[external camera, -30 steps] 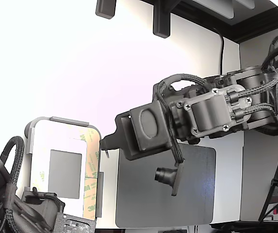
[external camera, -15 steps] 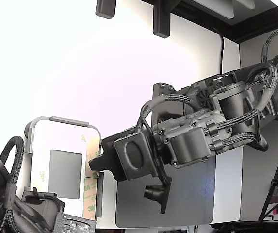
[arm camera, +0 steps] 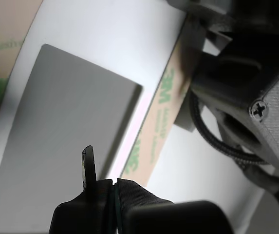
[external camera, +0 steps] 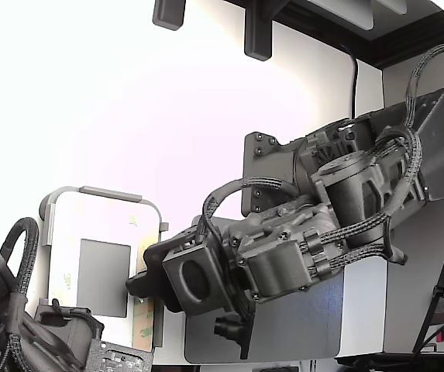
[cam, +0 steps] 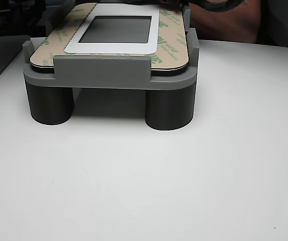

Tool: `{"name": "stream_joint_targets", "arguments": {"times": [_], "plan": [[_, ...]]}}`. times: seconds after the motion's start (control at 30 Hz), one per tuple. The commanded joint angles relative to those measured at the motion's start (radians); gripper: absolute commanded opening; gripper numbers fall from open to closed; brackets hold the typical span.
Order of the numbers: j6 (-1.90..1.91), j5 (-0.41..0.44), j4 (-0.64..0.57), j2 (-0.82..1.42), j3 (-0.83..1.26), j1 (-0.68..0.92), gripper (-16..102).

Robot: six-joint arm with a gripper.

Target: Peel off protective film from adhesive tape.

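The gripper (external camera: 138, 284) is positioned over the white panel (external camera: 101, 221), at the panel's 3 o'clock edge in the exterior view. In the wrist view, the gripper's two dark fingertips (arm camera: 102, 187) meet with no visible gap and nothing visible between them, over the grey square patch (arm camera: 56, 126). The protective film (arm camera: 159, 117), pale yellow with green "3M" print, lies flat along the panel border at 2 o'clock from the fingertips, apart from them. The panel sits in a grey fixture (cam: 108, 75) raised on cylindrical legs (cam: 170, 108) above the white table (cam: 184, 191). A large grey mat (external camera: 299, 325) lies at 3 o'clock of the fixture in the exterior view.
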Motion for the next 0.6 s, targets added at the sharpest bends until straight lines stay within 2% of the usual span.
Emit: {"name": "stream_joint_targets", "arguments": {"times": [0.0,0.57], "plan": [[-0.002,0.002,-0.02,0.008,-0.032,-0.003,-10],[-0.043,-0.025,-0.126,-0.063,-0.018,0.028,-10]]}}
